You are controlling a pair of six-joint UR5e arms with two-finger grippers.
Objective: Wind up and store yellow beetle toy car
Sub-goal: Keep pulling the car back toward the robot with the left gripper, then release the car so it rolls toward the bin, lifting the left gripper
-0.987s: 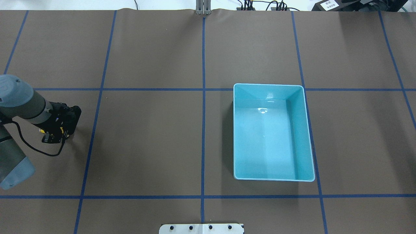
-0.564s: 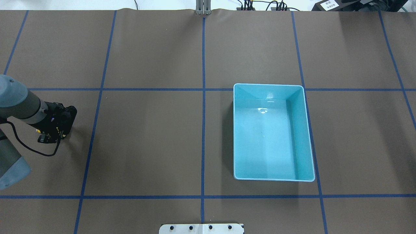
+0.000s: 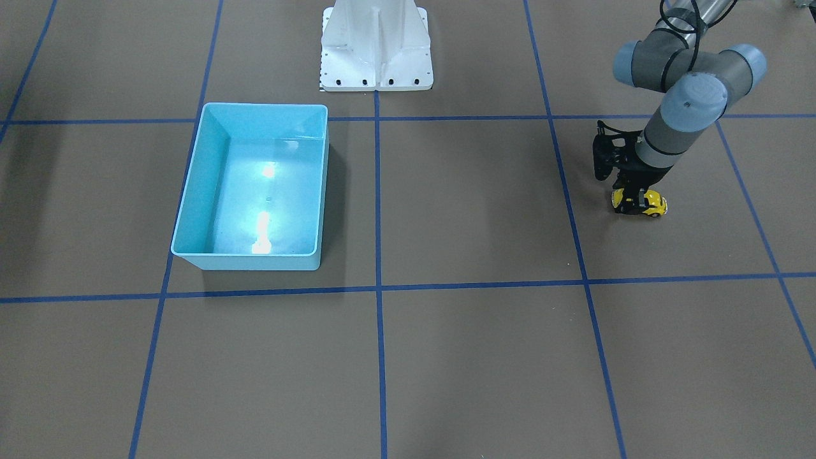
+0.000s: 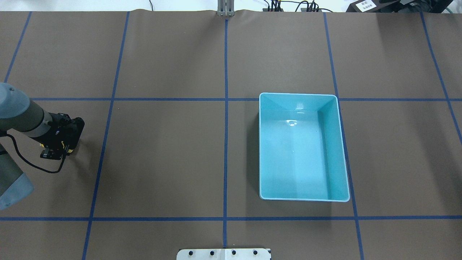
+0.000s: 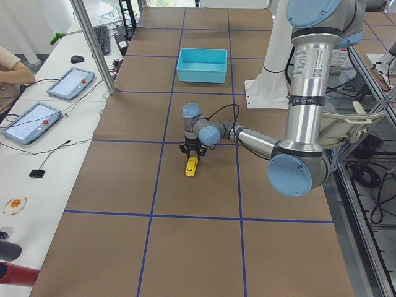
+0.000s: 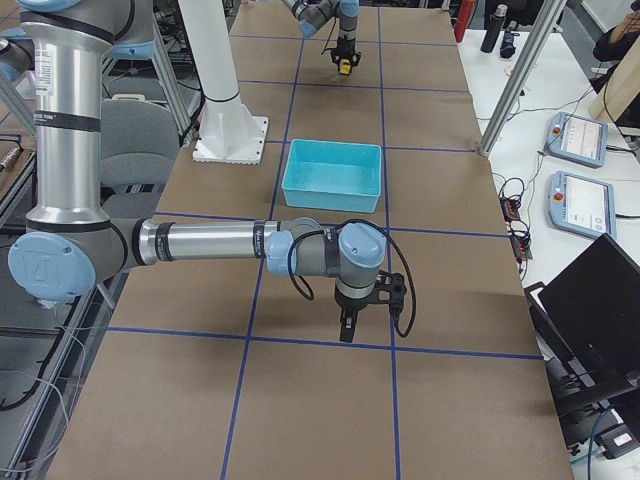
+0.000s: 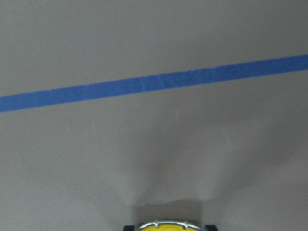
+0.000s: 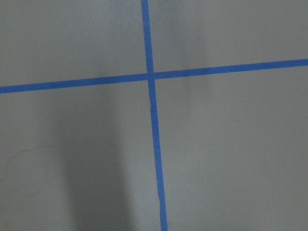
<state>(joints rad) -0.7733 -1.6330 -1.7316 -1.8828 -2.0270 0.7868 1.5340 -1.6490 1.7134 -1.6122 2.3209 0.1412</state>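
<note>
Storage is not yet done: the car (image 3: pixel 653 204) is between the open fingers of the left gripper (image 3: pixel 631 205), on the table (image 3: pixel 446 357), well apart from the empty bin (image 3: pixel 194 191). Whether winding is finished cannot be told, but the right gripper (image 6: pixel 346 328) is open and empty

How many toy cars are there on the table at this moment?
1. The yellow toy car sits on the table under the left gripper, between its fingers. The blue bin holds none, and nothing in view seems able to hide another.
</note>
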